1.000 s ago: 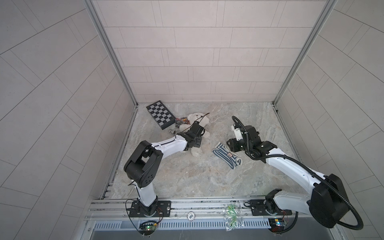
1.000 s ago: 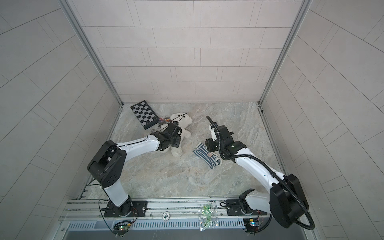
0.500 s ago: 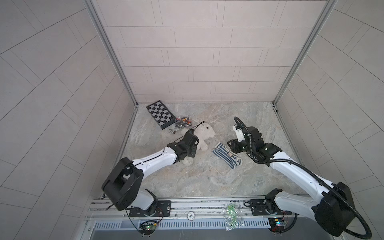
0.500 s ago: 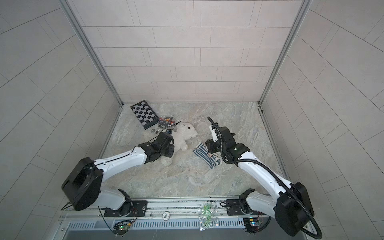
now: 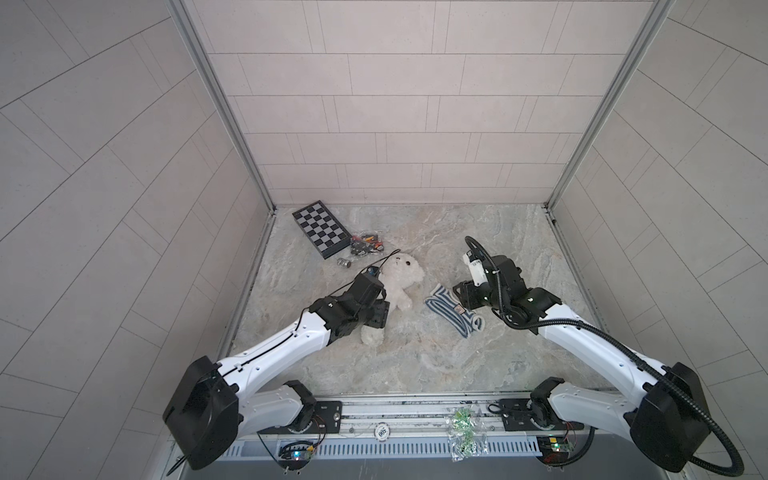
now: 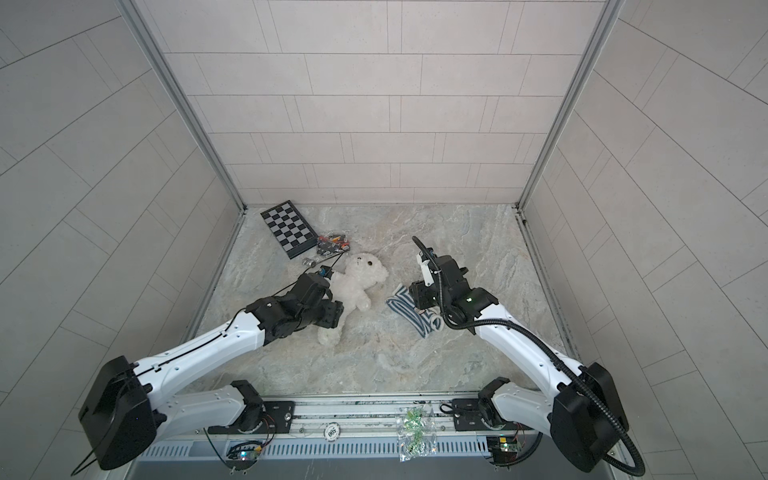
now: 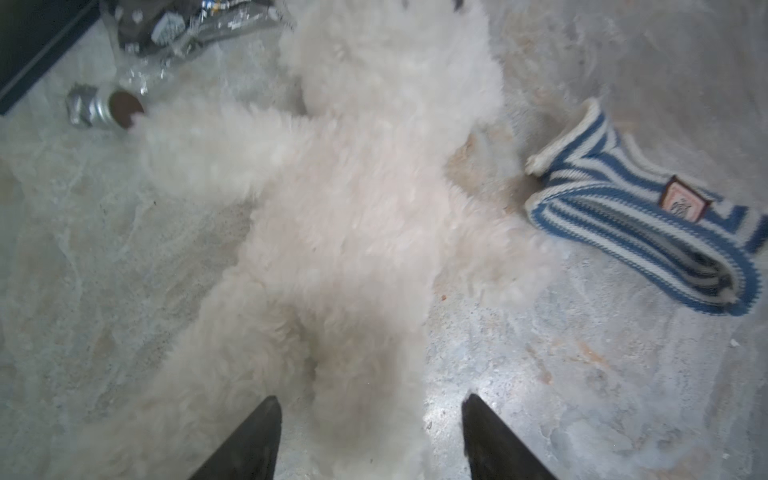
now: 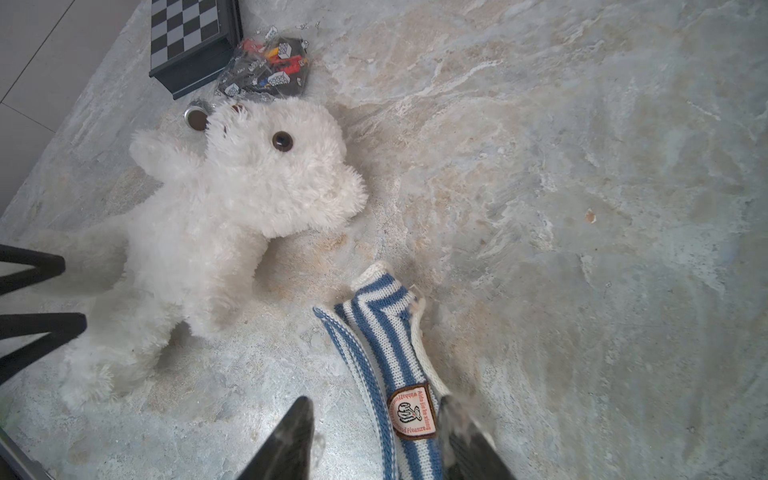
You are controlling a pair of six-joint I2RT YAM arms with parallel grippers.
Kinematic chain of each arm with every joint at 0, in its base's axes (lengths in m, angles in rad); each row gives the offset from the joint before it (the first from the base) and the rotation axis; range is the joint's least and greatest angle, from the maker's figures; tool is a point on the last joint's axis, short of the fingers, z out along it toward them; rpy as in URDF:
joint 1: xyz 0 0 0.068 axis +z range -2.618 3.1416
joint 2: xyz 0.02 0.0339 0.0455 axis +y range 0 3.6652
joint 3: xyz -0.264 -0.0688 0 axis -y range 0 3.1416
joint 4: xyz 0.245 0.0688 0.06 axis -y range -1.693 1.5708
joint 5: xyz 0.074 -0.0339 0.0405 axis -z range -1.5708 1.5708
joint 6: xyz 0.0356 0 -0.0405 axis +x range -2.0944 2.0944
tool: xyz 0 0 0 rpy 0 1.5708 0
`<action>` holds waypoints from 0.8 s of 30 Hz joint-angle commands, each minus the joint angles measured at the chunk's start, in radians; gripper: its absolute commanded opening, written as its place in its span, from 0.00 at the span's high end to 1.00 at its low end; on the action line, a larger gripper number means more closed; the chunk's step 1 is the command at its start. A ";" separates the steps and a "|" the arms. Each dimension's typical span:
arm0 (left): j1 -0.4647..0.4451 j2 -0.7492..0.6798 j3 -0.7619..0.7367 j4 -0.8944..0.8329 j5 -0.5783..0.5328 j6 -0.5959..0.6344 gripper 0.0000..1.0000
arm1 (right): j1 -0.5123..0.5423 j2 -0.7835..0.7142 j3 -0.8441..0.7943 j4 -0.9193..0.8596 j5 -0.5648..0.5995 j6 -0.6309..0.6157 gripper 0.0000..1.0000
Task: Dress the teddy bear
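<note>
Left pincer (image 7: pixel 370 398) spread over bear (image 7: pixel 353 228) leg, right pincer (image 8: pixel 376 399) spread astride shirt (image 8: pixel 382 320) (lying flat): both layers risk being pinched shut.

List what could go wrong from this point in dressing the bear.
1. The right gripper straddles the striped shirt at its badge; closing there would likely pinch both layers, keeping the opening shut.
2. The left gripper is open over a leg of the teddy bear, so it lies loose and may slide as the shirt is pushed on.
3. A small metal cap lies right beside the bear's arm; dragging the bear could knock it away.
</note>
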 commanded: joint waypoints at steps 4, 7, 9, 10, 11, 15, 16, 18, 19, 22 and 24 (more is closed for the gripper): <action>0.095 0.200 0.124 0.052 0.098 0.085 0.27 | 0.016 0.007 -0.011 -0.008 -0.007 0.005 0.49; 0.098 0.293 0.184 0.042 0.058 0.116 0.25 | 0.018 -0.001 -0.019 -0.021 -0.003 -0.001 0.49; 0.106 0.352 0.217 0.029 0.050 0.124 0.23 | 0.018 -0.012 -0.023 -0.029 0.002 -0.007 0.49; 0.110 0.377 0.225 0.028 0.048 0.124 0.22 | 0.018 -0.020 -0.025 -0.031 0.008 -0.012 0.49; 0.112 0.393 0.226 0.032 0.049 0.121 0.21 | 0.018 -0.025 -0.028 -0.030 0.015 -0.016 0.49; 0.112 0.436 0.216 0.043 0.050 0.118 0.20 | 0.018 -0.053 -0.057 0.004 0.029 -0.019 0.48; 0.112 0.440 0.209 0.050 0.045 0.115 0.21 | 0.018 -0.056 -0.062 0.011 0.029 -0.018 0.48; 0.112 0.439 0.195 0.064 0.036 0.108 0.26 | 0.018 -0.045 -0.060 0.007 0.023 -0.023 0.48; 0.112 0.434 0.187 0.075 0.035 0.103 0.32 | 0.019 -0.036 -0.058 0.004 0.016 -0.024 0.48; 0.112 0.417 0.168 0.096 0.028 0.090 0.47 | 0.027 -0.021 -0.059 -0.002 0.009 -0.024 0.48; 0.112 0.395 0.152 0.110 0.026 0.085 0.58 | 0.040 -0.015 -0.059 -0.010 0.012 -0.027 0.48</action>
